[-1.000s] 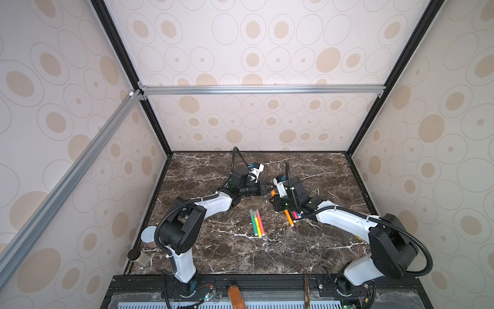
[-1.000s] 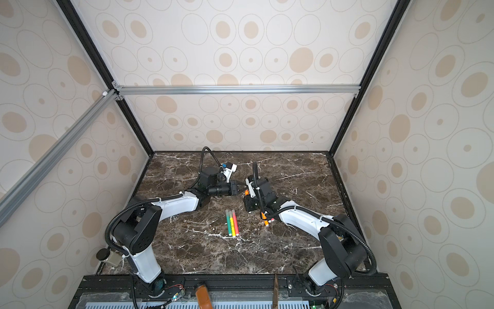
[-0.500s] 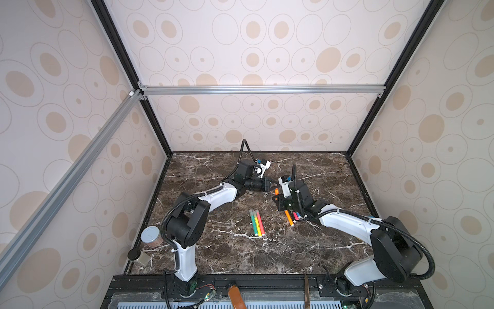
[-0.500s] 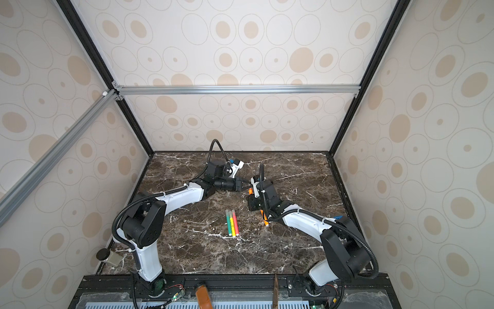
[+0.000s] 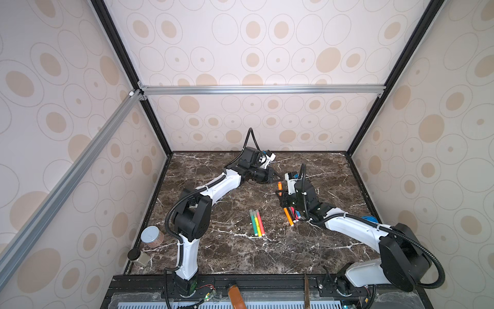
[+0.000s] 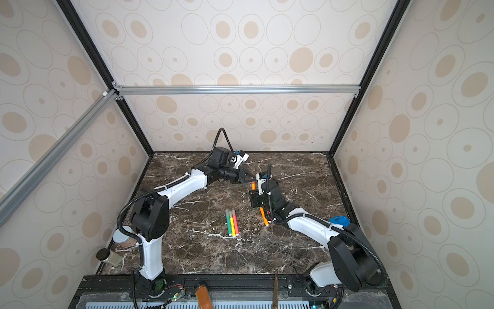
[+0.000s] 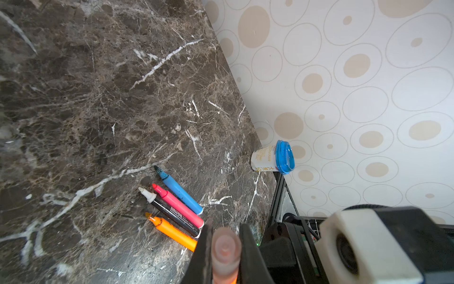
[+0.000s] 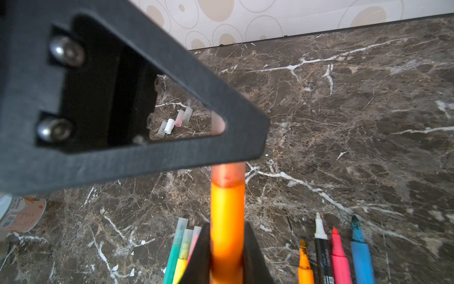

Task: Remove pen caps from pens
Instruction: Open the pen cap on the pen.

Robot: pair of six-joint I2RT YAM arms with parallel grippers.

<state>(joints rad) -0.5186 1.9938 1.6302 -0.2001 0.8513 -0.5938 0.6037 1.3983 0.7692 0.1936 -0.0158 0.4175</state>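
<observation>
Pen cap [image 7: 224, 248], pinkish, translucent. Top view: it sat on the orange pen [image 5: 280, 185], raised above the marble tabletop [image 5: 227, 254] between left gripper [image 5: 276, 178] and right gripper [image 5: 281, 193]. Left wrist: left jaws were clenched on the cap. Right wrist: right jaws grasped the pen's barrel. Advised: a straight pull along the pen's axis, both grips firm.

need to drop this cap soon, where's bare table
Bare marble lies between the three capped pens and the near rail, and in the back right corner. Crowded mid-table around the held orange pen and the four uncapped pens.
</observation>
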